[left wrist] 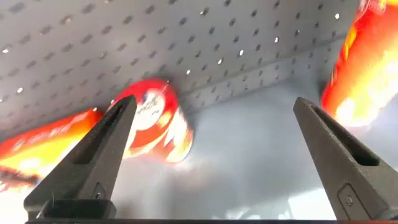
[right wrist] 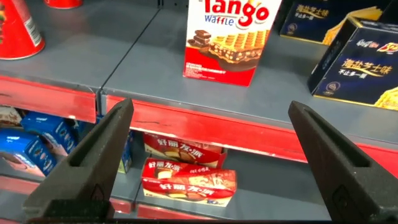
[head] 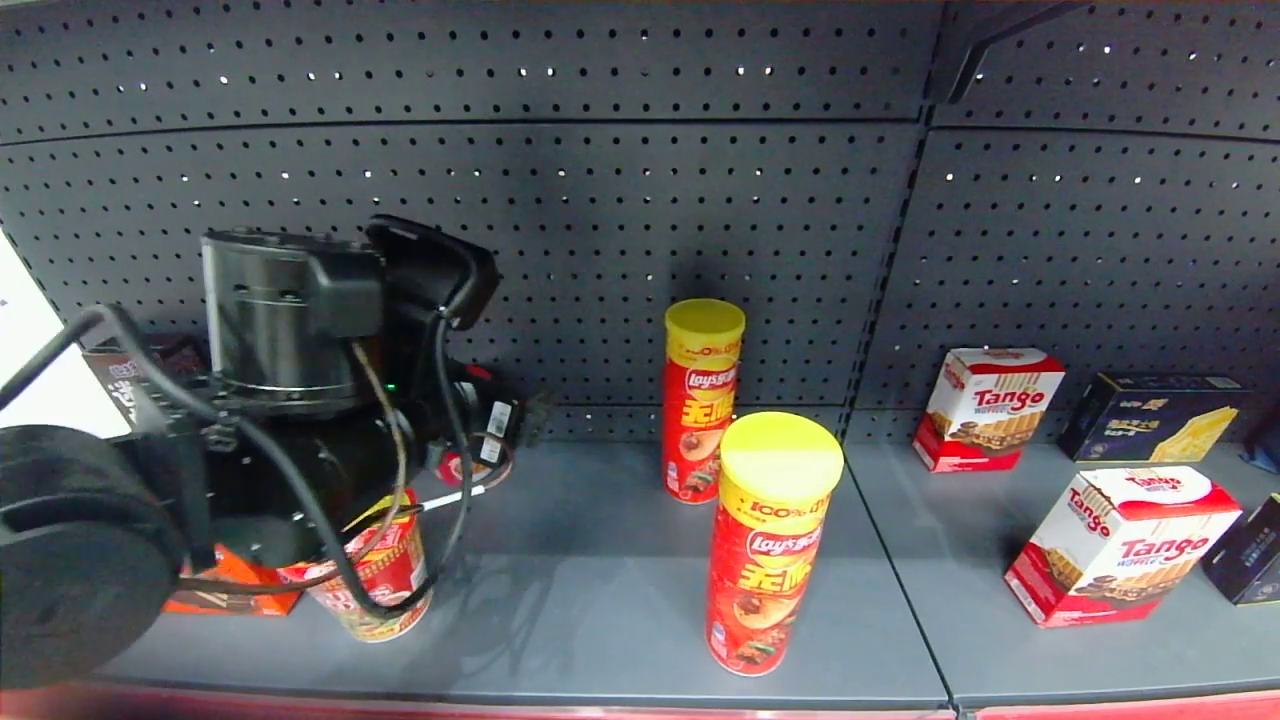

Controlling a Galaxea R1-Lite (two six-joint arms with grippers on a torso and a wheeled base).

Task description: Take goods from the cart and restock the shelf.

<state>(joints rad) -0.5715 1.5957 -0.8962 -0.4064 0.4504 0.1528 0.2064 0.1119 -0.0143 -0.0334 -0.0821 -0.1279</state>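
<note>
The left gripper [left wrist: 214,106] is inside the shelf [head: 590,600], close to the pegboard back wall [head: 600,200]. Its fingers are spread wide and there is nothing between them. Straight before it a red cup [left wrist: 155,121] stands upright near the wall. In the head view a cup noodle [head: 380,585] stands upright under the left arm, just beside an orange box [head: 230,595].

I judge that the step in hand is the placing or arranging of goods on the left part of the shelf. I cannot tell whether the red cup is meant to be grasped. If it is, the next move calls for closing the fingers on its body without pushing the standing cup noodle. If it is not, the arm must draw back with care and fetch new goods from the cart.

The right gripper [right wrist: 210,106] is also wide open and empty. It hangs before the red front edge of the shelf, above a lower shelf [right wrist: 280,180] that holds red boxes [right wrist: 186,180] and blue packs [right wrist: 37,140].

On the shelf stand two chip cans [head: 770,540], both upright with yellow lids on. Farther to the right are two wafer boxes [head: 1120,545] and some dark blue boxes [head: 1150,415]. All these packages are closed, so their contents cannot be seen.
</note>
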